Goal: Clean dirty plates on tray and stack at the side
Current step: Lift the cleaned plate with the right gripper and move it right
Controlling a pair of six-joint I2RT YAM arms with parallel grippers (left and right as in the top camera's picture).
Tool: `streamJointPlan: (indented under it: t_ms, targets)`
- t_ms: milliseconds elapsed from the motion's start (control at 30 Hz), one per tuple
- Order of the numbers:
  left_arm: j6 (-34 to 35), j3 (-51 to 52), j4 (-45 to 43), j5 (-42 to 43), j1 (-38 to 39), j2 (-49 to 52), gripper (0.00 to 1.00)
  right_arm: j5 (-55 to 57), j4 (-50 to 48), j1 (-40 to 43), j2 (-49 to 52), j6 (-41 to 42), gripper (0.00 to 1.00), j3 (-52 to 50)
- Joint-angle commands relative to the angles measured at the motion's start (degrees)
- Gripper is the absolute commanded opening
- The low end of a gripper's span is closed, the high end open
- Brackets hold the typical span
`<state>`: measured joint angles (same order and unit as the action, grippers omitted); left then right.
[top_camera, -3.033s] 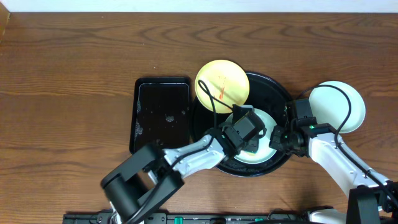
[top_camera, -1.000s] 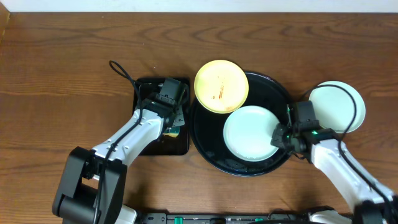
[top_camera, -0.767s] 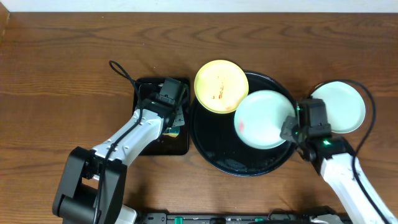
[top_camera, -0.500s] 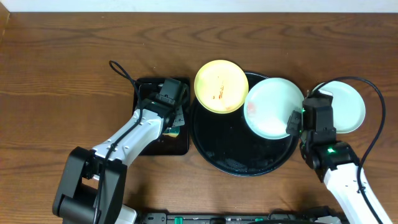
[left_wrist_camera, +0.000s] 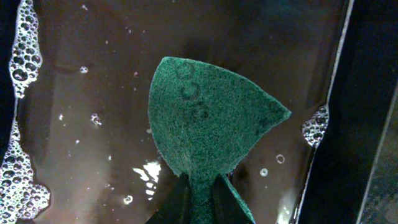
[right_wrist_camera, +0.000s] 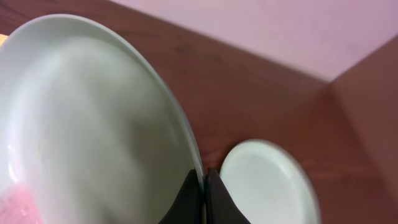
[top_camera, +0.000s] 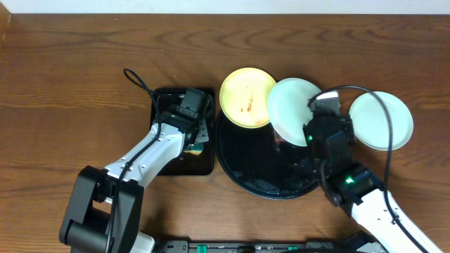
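Between the clenched jaws of the right gripper (right_wrist_camera: 200, 185), the rim of a mint plate (top_camera: 290, 107) is pinched, tilted over the round tray (top_camera: 242, 161). A green sponge (left_wrist_camera: 205, 118) is clamped by the left gripper (left_wrist_camera: 200, 196) above the rectangular tray (left_wrist_camera: 74, 93).

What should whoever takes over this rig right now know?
Left gripper: shut on a green sponge, over soapy water in the small rectangular tray.
Right gripper: shut on the rim of a mint plate, held tilted above the round tray; a faint pink trace shows on it.
Second mint plate: on the table right of the round tray, looks clean.
Yellow plate: at the round tray's upper left edge, orange smear on it, not cleaned.
Left to do: probably stack the held plate on the side one, then wipe and stack the yellow plate.
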<state>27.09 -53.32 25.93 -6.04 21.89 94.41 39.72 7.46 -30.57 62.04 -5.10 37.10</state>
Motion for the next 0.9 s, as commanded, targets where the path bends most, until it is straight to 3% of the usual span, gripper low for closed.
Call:
streamJointPlan:
  t_ms: [0, 467, 867]
  targets:
    - [-0.5, 0.2, 0.1, -1.1, -0.3, 0.2, 0.07, 8.4, -2.2, -3.7, -0.7, -10.7, 0.01, 1.4]
    - [-0.5, 0.2, 0.1, -1.1, -0.3, 0.2, 0.07, 20.2, -15.2, -12.6, -0.7, -28.3, 0.01, 1.4]
    - [-0.5, 0.2, -0.2, -1.1, -0.3, 0.2, 0.08, 20.2, -17.6, -12.5, -0.6, -29.3, 0.01, 1.4]
